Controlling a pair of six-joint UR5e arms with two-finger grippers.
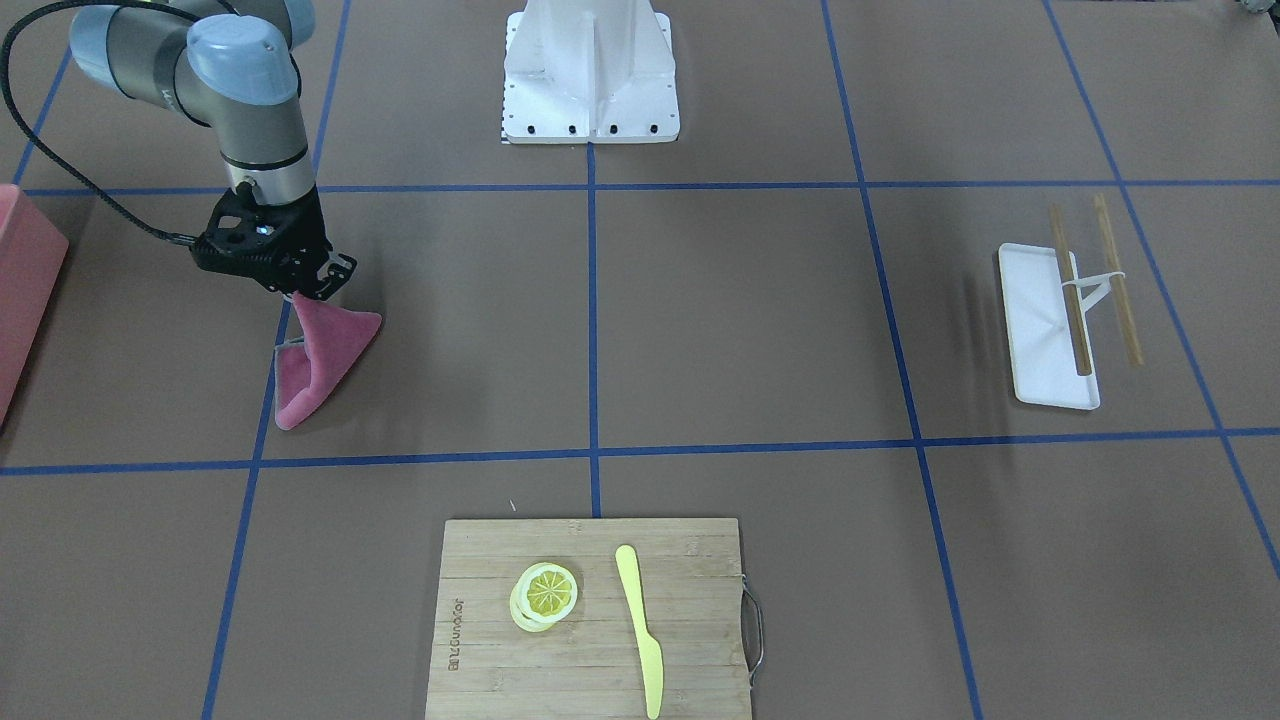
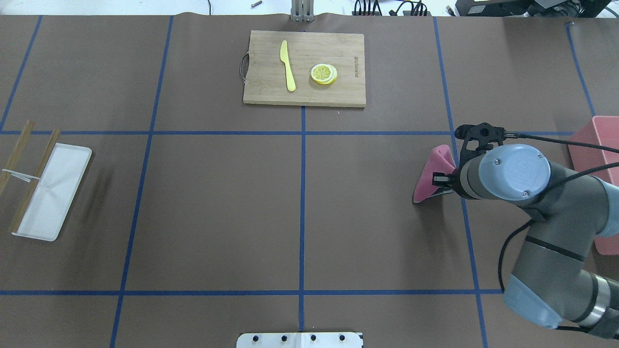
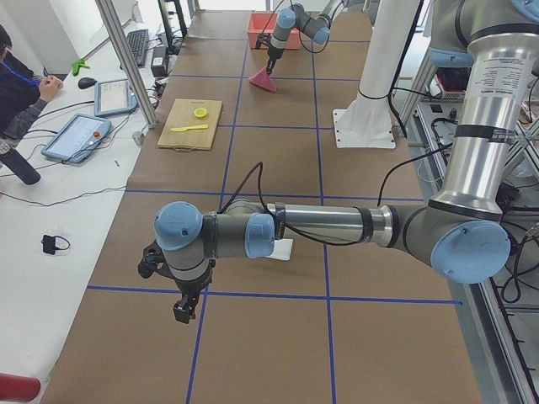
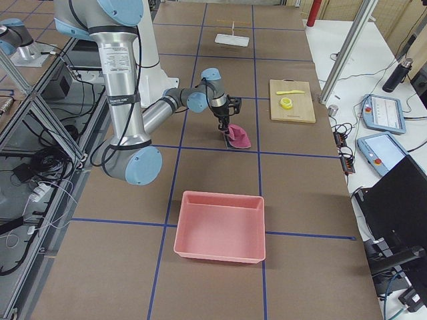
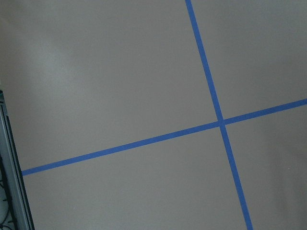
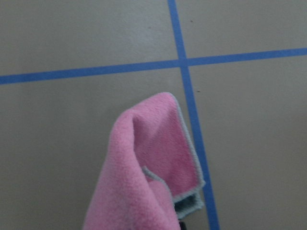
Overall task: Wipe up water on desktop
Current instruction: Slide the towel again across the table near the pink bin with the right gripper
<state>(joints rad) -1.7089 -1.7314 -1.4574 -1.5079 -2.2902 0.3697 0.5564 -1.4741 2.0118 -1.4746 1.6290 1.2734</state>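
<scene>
We are clamping the right end effector (image 1: 305, 290) on the cloth (image 1: 325, 360), whose low tip seems to be touching the counter (image 1: 740, 320) at 3 o'clock of centre, overhead. Wipe is starting, we are guessing; next: pressing flat, dragging. No water showing. Left end effector (image 3: 184, 310): empty; open or shut, cannot tell.

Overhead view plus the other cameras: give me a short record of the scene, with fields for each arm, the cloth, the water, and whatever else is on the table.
right gripper: jaws shut on the top of the pink cloth
pink cloth: hangs from the jaws, lower end on the desktop
left gripper: over bare desktop; open or shut cannot be told
water: none can be made out
other things: cutting board with yellow knife and lemon slices; white tray; pink bin
</scene>
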